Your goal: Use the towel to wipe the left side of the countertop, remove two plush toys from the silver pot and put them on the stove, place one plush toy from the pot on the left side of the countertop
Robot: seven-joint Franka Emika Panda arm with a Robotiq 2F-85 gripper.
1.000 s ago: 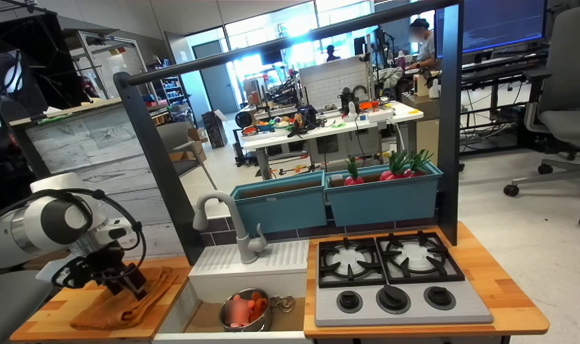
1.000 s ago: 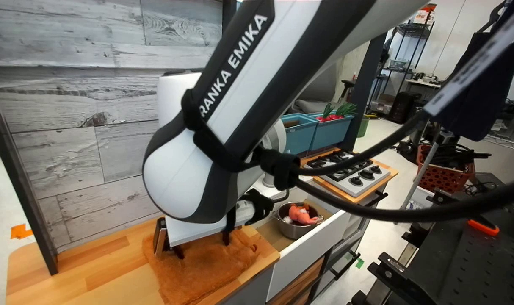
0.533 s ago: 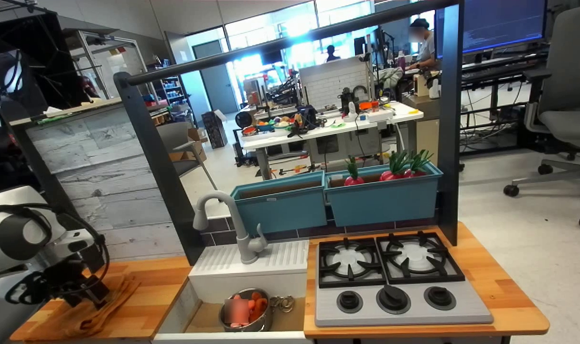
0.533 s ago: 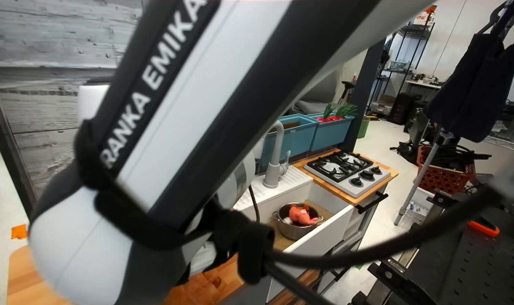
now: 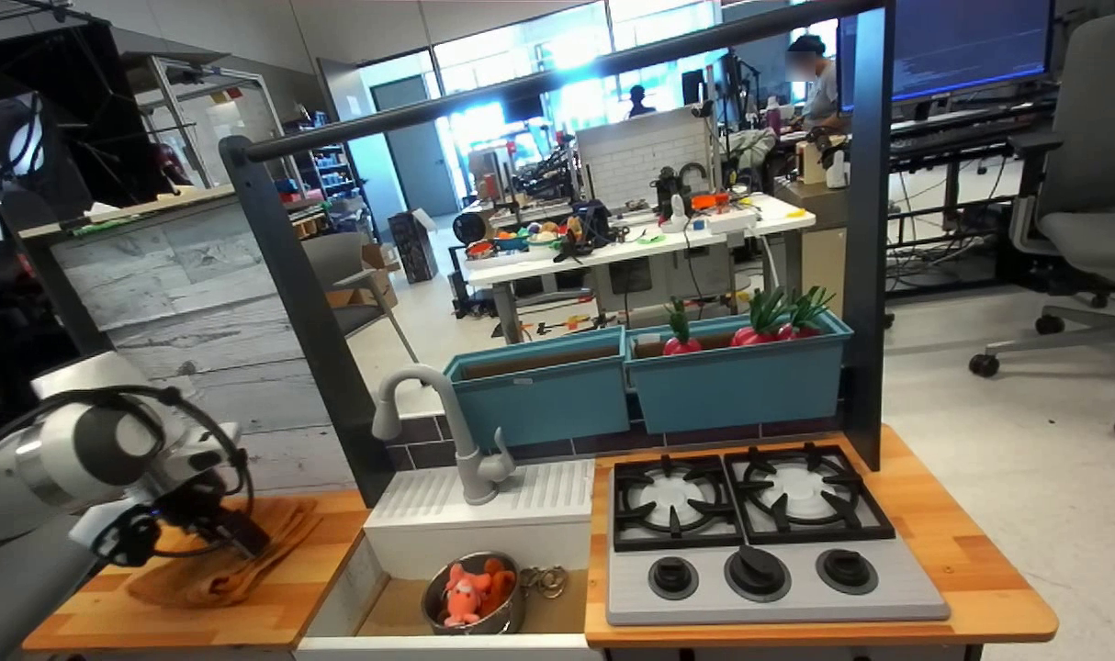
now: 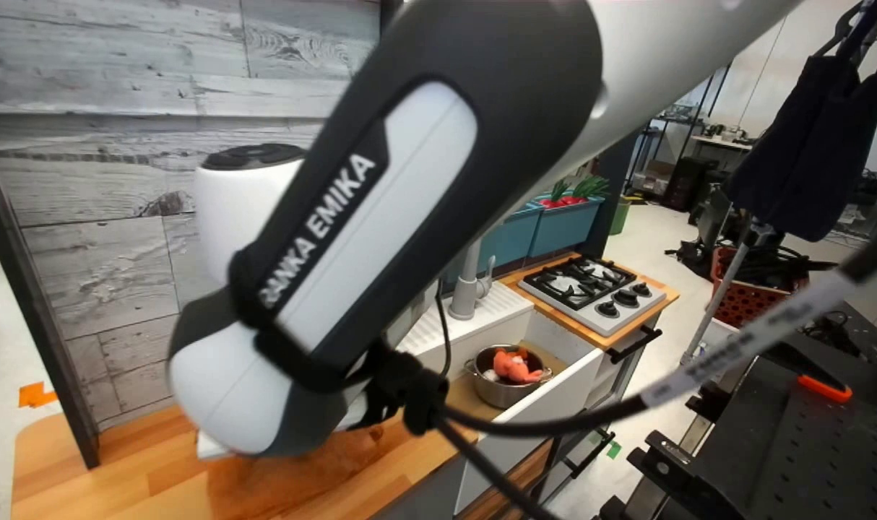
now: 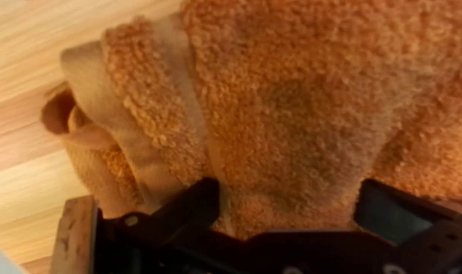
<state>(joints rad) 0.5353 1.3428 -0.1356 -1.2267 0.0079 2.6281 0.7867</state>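
The orange-tan towel lies bunched on the left part of the wooden countertop. Pressed down on it is my gripper, jaws wide apart; in the wrist view cloth fills the space ahead of and between the fingertips, not pinched. Much of the towel is behind the arm in an exterior view. The silver pot stands in the sink. In it lie two plush toys, a coral one and a darker red-orange one. Both plush toys are visible. Nothing sits on the stove.
A grey faucet rises behind the sink, whose white front wall borders the pot. Small metal rings lie beside it. A wood-plank panel closes off the left end. Blue planters hang behind the stove.
My gripper and the towel beneath it slid left and toward the front, then came partway back to the right and rear. The pot and toys have stayed in place.
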